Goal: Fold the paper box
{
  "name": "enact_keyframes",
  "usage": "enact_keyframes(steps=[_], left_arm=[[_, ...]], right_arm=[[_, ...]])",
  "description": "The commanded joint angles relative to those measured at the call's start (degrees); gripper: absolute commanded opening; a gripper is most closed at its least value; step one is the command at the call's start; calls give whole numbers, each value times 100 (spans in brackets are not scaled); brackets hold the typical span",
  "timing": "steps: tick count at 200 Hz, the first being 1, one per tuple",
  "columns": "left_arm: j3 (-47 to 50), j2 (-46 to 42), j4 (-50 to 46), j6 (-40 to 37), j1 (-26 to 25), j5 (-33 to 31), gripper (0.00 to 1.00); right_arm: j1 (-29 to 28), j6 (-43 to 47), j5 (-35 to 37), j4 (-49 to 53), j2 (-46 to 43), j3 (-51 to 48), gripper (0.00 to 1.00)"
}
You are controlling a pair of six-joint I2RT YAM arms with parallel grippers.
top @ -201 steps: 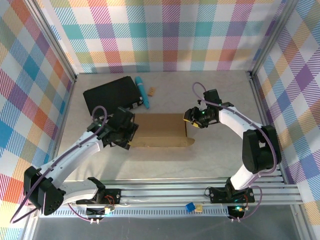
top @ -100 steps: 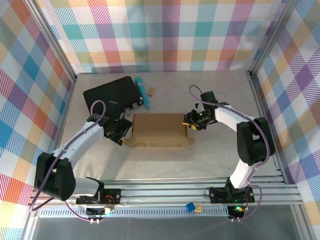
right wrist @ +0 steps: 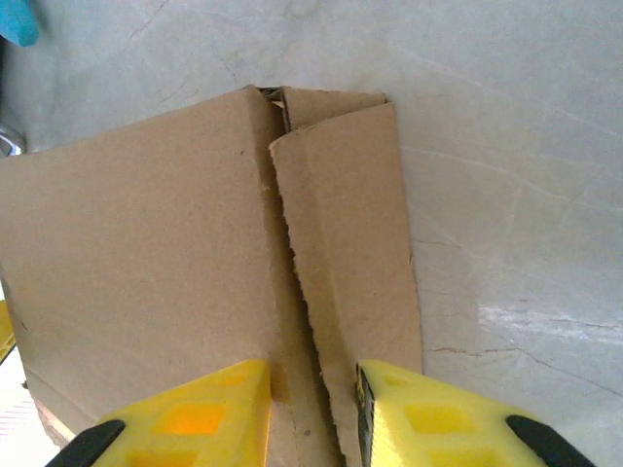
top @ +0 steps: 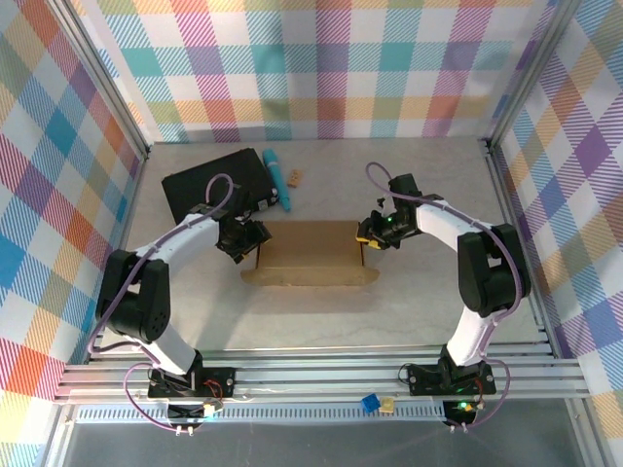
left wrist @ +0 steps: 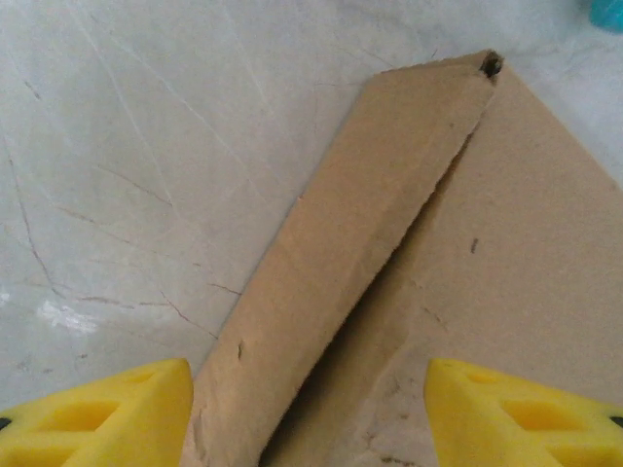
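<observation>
My left gripper (left wrist: 311,420): jaws wide, the yellow fingers (left wrist: 97,413) standing either side of a raised end flap of the paper box (top: 310,251). In the wrist view the flap's outer face lies just beside the finger at lower left, and I read a clear gap to the other finger.

My right gripper (right wrist: 313,420): jaws narrow, straddling the ragged edge of the opposite end flap. I cannot tell whether the pads press on the cardboard.

From above, I find the left gripper at the box's left short end and the right gripper at its right short end, with both arms bowed outward from the near edge.

The box lies near the middle of the table (top: 428,302). It is brown and shallow, its long side runs across my view, and a rounded flap lies flat toward me.

Behind the left gripper, a black case (top: 204,185) sits at the far left. A teal stick (top: 275,178) lies just beside its right edge, with a small tan scrap (top: 295,178) just beside that.
</observation>
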State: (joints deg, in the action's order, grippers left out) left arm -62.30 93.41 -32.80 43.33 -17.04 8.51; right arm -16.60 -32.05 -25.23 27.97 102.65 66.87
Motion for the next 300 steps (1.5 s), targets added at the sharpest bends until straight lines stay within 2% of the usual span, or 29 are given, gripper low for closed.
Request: enact_keyframes(steps=[1,34,90,130,149,177,205,224,239,300], left_arm=[[-116,155,50,-496,95,-34,63],[1,301,293,-550,134,-16,59],[420,174,882,-525,447,476,28],[729,48,1484,-540,773,1110,27],[730,91,1593,-587,853,1343,18],[739,196,1516,-775,962,1472,13],[851,134,1543,-1002,1092,1568,12],[862,167,1524,-1209,1174,1689,7],[869,249,1531,-1323,1224,1816,0],[1052,179,1572,-1708,1513,2043,0]], right_arm=[[8,160,-65,161,136,108,29],[21,207,-43,186,159,131,29],[151,426,-319,163,141,160,33],[383,594,-677,174,141,201,34],[437,696,-807,234,167,297,37],[588,801,-927,98,119,286,46],[784,1051,-1475,-142,318,470,57],[810,1242,-1751,-18,716,852,60],[807,1210,-1908,-50,994,1075,61],[807,1077,-2131,-248,1481,1527,64]])
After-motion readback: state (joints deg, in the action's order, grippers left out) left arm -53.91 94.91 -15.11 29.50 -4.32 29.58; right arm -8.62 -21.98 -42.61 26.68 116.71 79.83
